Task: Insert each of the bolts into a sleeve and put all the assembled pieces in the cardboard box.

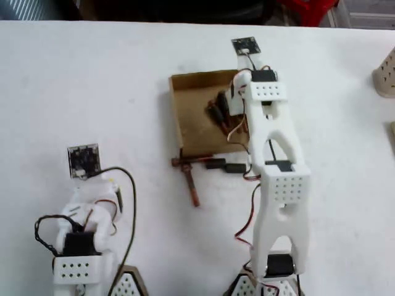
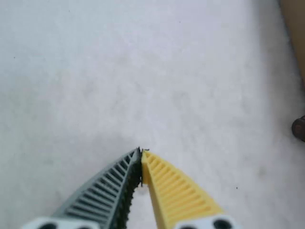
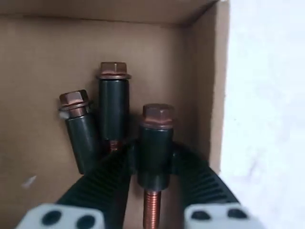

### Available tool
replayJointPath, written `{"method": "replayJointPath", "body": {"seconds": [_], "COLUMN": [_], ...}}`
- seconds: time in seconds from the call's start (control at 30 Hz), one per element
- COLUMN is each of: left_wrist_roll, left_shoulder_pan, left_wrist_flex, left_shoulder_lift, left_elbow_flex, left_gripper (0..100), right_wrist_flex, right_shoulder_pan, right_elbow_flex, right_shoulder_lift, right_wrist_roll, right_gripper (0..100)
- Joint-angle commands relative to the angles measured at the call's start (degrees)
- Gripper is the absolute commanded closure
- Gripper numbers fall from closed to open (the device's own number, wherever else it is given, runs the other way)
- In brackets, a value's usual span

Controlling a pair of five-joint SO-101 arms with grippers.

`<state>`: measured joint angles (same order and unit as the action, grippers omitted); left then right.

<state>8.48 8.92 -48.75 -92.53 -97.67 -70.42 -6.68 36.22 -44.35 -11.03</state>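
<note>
My right gripper (image 3: pixel 155 153) is inside the cardboard box (image 3: pixel 43 52), shut on an assembled piece (image 3: pixel 156 136), a black sleeve with a copper bolt through it. Two more assembled pieces (image 3: pixel 113 102) (image 3: pixel 78 129) lie side by side on the box floor just to the left of it. In the high view the right arm (image 1: pixel 271 142) stretches over the box (image 1: pixel 185 92). Two bare copper bolts (image 1: pixel 192 185) (image 1: pixel 185 161) and two black sleeves (image 1: pixel 215 164) (image 1: pixel 236 168) lie on the table at the box's near edge. My left gripper (image 2: pixel 141 153) is shut and holds nothing above bare table.
The white table (image 1: pixel 99 80) is open to the left of the box. The left arm (image 1: pixel 83 216) sits at the near left corner. A pale object (image 1: pixel 386 74) stands at the far right edge. The box's edge (image 2: pixel 294 28) shows in the left wrist view.
</note>
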Motion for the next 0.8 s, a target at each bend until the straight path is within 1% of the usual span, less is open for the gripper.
{"method": "replayJointPath", "body": {"seconds": [0.0, 0.07, 0.23, 0.37, 0.53, 0.67, 0.77], "left_wrist_roll": [-0.53, -0.53, -0.53, -0.53, -0.53, -0.53, -0.53], "left_shoulder_pan": [0.48, 0.48, 0.48, 0.48, 0.48, 0.48, 0.48], "left_wrist_flex": [0.53, 0.53, 0.62, 0.7, 0.7, 0.79, 0.79], "left_shoulder_lift": [-0.48, -0.48, -0.48, -0.48, -0.48, -0.48, -0.48], "left_elbow_flex": [0.26, 0.26, 0.26, 0.26, 0.26, 0.26, 0.26], "left_gripper": [98, 98, 98, 98, 98, 98, 98], "right_wrist_flex": [-2.68, -4.88, -11.47, -18.77, -30.55, -31.25, -31.25], "right_shoulder_pan": [-0.84, -1.01, -0.75, -0.48, -0.57, 0.31, 1.01], "right_elbow_flex": [7.03, 9.76, 17.58, 24.97, 34.55, 34.64, 28.4], "right_shoulder_lift": [-0.22, -0.57, -0.48, -0.48, -0.57, 0.92, 5.14], "right_wrist_roll": [-0.7, -0.7, -0.7, -0.7, -0.79, -0.79, -0.79], "right_gripper": [84.8, 83.7, 87.1, 91.4, 98.6, 98.4, 98.4]}}
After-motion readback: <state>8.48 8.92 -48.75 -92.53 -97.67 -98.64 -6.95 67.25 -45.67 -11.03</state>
